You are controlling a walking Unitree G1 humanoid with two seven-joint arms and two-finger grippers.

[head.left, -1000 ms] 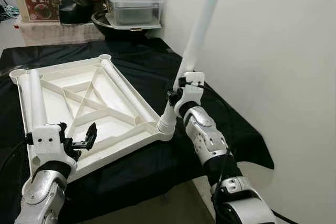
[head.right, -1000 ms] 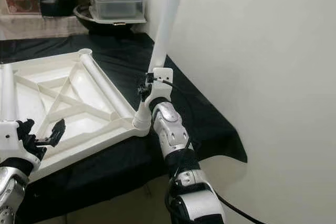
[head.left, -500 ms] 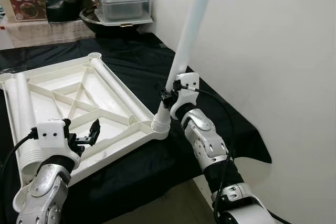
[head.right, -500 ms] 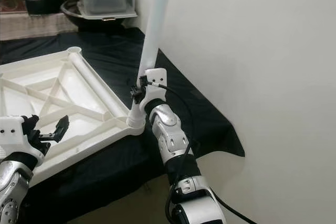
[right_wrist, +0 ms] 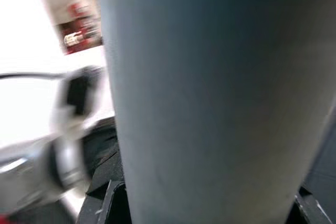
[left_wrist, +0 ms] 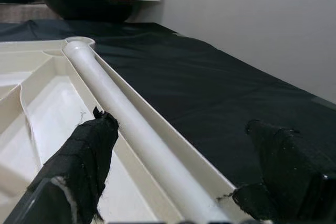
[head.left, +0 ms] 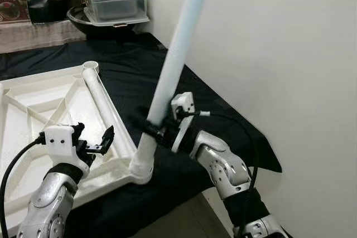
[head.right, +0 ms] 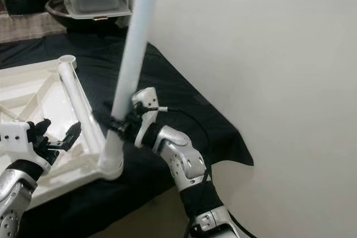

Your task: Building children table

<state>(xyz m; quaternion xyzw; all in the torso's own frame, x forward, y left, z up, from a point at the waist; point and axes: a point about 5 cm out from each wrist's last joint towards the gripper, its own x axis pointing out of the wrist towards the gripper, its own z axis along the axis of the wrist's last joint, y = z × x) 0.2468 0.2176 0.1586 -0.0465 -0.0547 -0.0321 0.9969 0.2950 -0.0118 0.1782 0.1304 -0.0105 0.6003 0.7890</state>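
Since the earlier frames, the camera is shifting toward 3 o'clock and closer, and the right gripper point(head.left: 152, 128) is swinging sideways to grasp the long white plastic table leg point(head.left: 170, 73) low on its shaft, from the 3 o'clock side. The leg is standing tilted, its top leaning toward 1 o'clock, with its foot seated in the near corner socket point(head.left: 141, 170) of the upturned white plastic ribbed tabletop point(head.left: 33, 101). The tabletop is lying underside-up on the black cloth-covered surface point(head.left: 223, 121), at 9 o'clock from the leg. The right jaws are clamping on the leg shaft; the right wrist view is looking straight onto that shaft. The left gripper point(head.left: 92, 147) is hovering over the tabletop's near rim with its jaws apart, holding nothing, beside a second white leg point(left_wrist: 121, 124) lying along the tabletop edge. The step in hand appears to be seating the leg into its socket. The next move probably calls for bringing the leg upright and pressing it down, with the left gripper bracing the tabletop.
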